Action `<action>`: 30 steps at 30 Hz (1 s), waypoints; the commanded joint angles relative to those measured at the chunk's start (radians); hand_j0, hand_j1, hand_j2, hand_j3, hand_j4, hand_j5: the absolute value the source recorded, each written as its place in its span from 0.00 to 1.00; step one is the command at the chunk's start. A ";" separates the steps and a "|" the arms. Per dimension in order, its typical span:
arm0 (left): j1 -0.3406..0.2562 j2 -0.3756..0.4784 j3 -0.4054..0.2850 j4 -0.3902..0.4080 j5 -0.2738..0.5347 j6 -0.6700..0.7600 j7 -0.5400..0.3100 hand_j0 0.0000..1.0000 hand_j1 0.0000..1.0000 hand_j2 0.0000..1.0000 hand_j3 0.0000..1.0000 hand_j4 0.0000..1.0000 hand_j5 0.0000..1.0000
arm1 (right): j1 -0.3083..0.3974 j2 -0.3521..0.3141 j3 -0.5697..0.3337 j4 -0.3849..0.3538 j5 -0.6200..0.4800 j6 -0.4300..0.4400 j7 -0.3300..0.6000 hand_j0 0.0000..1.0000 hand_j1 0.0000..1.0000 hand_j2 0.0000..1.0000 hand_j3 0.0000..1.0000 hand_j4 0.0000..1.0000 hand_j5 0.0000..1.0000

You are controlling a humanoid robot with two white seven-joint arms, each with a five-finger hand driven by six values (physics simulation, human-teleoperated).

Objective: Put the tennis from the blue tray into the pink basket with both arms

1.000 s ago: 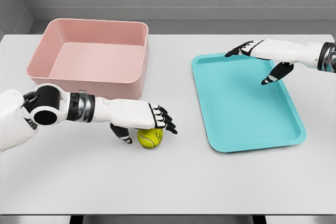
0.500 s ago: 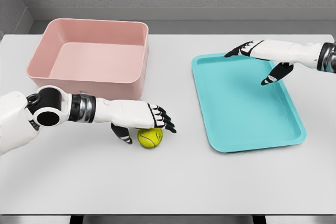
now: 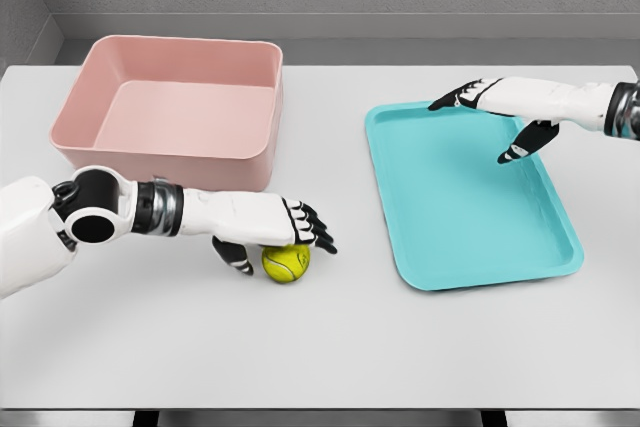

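Observation:
A yellow-green tennis ball (image 3: 286,263) lies on the white table, in front of the pink basket (image 3: 176,157) and to the left of the blue tray (image 3: 450,242). My left hand (image 3: 285,234) rests right over the ball's top. Its fingers (image 3: 312,227) stretch out past the ball and the thumb (image 3: 233,256) hangs down on the ball's left side, so the hand is open and not closed around it. My right hand (image 3: 495,122) hovers open over the tray's far right corner, fingers pointing left and thumb hanging down. The tray holds nothing.
The pink basket stands at the back left with its front wall just behind my left forearm (image 3: 215,212). The table's front edge (image 3: 320,410) runs along the bottom of the view. A grey wall closes the back.
My left elbow has dropped a little and the forearm has tilted slightly. The left hand stays over the ball, the ball has not moved, and the right arm is nearly still.

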 commanded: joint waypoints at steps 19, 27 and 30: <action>0.014 0.003 -0.001 0.000 -0.004 -0.006 0.007 0.52 0.52 0.52 0.52 0.52 0.52 | 0.005 -0.002 -0.001 -0.002 -0.007 0.003 0.000 1.00 1.00 1.00 1.00 1.00 1.00; 0.015 0.014 0.039 -0.011 0.008 -0.007 0.001 0.50 0.50 0.50 0.50 0.50 0.50 | 0.005 -0.002 -0.001 -0.002 -0.007 0.003 0.000 1.00 1.00 1.00 1.00 1.00 1.00; 0.015 0.016 0.059 -0.014 0.011 -0.018 -0.001 0.50 0.50 0.50 0.50 0.50 0.50 | 0.005 -0.002 -0.001 -0.002 -0.007 0.003 0.000 1.00 1.00 1.00 1.00 1.00 1.00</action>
